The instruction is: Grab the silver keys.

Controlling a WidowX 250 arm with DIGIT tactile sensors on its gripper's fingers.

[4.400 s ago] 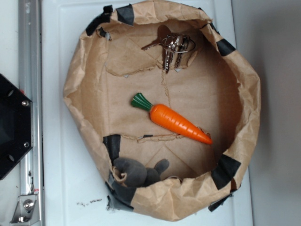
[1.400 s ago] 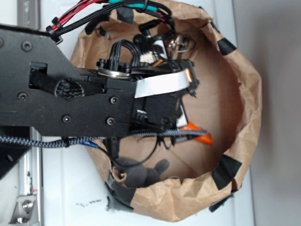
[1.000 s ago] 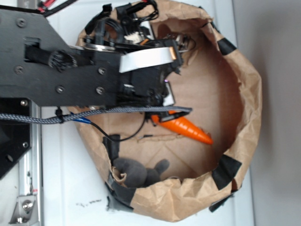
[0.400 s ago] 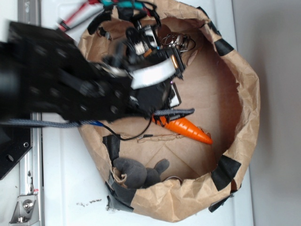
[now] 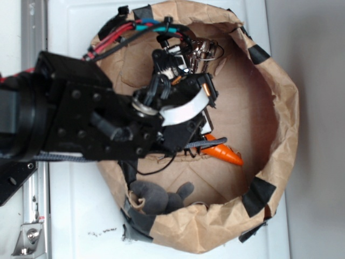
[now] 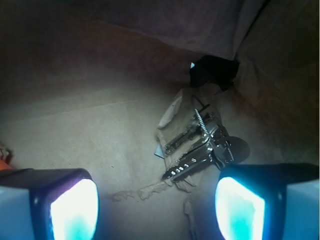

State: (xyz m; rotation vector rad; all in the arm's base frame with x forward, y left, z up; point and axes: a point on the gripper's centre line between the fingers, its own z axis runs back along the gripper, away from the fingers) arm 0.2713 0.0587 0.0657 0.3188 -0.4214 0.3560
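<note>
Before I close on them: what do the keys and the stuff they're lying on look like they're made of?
The silver keys look like polished metal: bright glints, cut teeth, thin wire rings. They lie on brown paper, matte and creased with torn edges, likely a bag's floor. The gripper is open, its pads glowing glossy and translucent, probably plastic.

Evenly and brightly lit from above in the exterior view, slightly blurred on the robot arm, with soft shadow inside the paper bag point(image 5: 280, 108). Dim and murky in the wrist view, slightly soft, with blown-out cyan-white glare on the fingertips point(image 6: 74, 210) and faint glints off the silver keys point(image 6: 202, 145).
</note>
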